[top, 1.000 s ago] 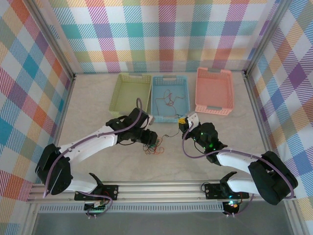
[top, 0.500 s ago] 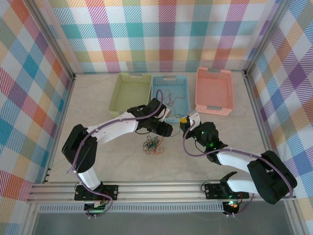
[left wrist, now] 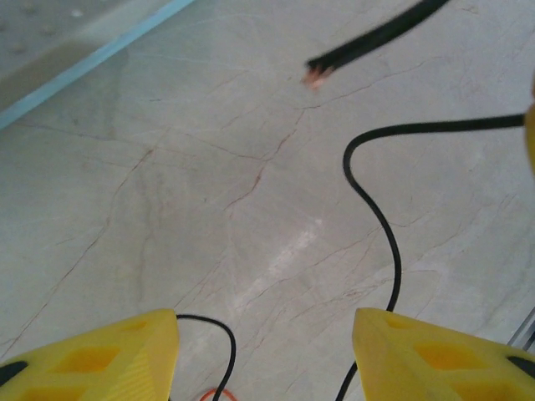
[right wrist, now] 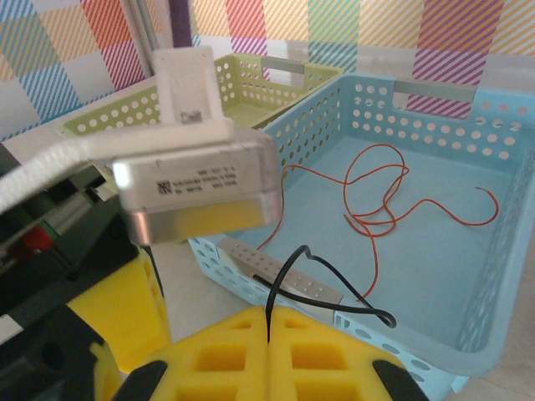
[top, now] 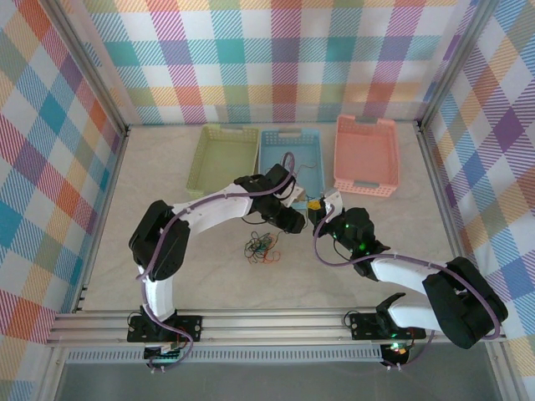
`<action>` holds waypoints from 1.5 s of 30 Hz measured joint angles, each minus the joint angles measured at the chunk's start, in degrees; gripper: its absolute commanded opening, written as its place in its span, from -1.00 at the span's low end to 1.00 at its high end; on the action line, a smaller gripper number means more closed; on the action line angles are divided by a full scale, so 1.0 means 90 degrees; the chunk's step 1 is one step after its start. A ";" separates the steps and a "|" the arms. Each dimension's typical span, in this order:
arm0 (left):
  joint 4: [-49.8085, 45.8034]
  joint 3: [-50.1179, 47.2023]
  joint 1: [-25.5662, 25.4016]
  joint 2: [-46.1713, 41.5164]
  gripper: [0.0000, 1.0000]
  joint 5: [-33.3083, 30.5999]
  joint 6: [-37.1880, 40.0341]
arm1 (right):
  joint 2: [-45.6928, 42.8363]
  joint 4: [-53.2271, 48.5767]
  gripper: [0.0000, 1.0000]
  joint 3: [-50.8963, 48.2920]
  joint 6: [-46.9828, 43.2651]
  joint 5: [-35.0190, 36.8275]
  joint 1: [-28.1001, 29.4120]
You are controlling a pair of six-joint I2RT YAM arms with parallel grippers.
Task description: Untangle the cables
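Right gripper pinched shut on black cable; it rises out of my pads, loops toward blue basket just ahead. Orange-red cable lies inside that basket, beyond loop. Left gripper spread, holding nothing; black strand snakes across table between its fingers, nearer right one. Tangle sits just beside left gripper, on side toward arm bases. I judge step: drawing black wire out of tangle. Next move: I close left on strand near right gripper, then part arms slowly; wire thin, easy to miss.
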 measured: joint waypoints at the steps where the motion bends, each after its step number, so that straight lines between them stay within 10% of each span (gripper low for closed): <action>1: -0.0027 0.0036 -0.0010 0.0044 0.12 0.0068 0.0046 | 0.0000 0.0000 -1.00 0.0000 0.0007 0.0000 0.0000; 23: -0.0175 0.0019 -0.0114 0.0058 -0.31 0.1056 0.0644 | -0.0017 0.0053 -1.00 -0.0015 0.0085 0.0007 -0.0085; 45: -0.0255 0.0335 -0.0214 0.0289 -0.21 0.1705 0.0792 | -0.1166 -0.0427 -1.00 -0.0418 0.0634 0.0185 -0.0265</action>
